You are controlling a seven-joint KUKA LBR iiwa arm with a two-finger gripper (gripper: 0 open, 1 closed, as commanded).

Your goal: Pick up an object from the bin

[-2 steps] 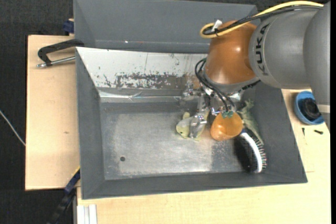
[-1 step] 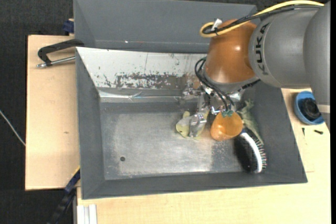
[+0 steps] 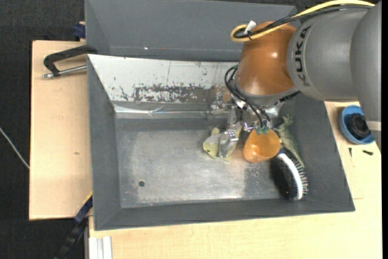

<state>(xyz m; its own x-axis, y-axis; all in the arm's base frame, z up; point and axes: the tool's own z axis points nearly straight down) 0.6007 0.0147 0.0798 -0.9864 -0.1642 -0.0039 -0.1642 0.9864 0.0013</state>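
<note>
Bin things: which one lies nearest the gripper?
The pale yellow lump, right beside the gripper tip. The orange ball lies a little farther off on the other side, and the black brush farthest.

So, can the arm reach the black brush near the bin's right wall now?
Probably yes. The black brush lies uncovered, and the arm is close by. The orange round thing beside it and the bin wall may crowd the approach.
</note>
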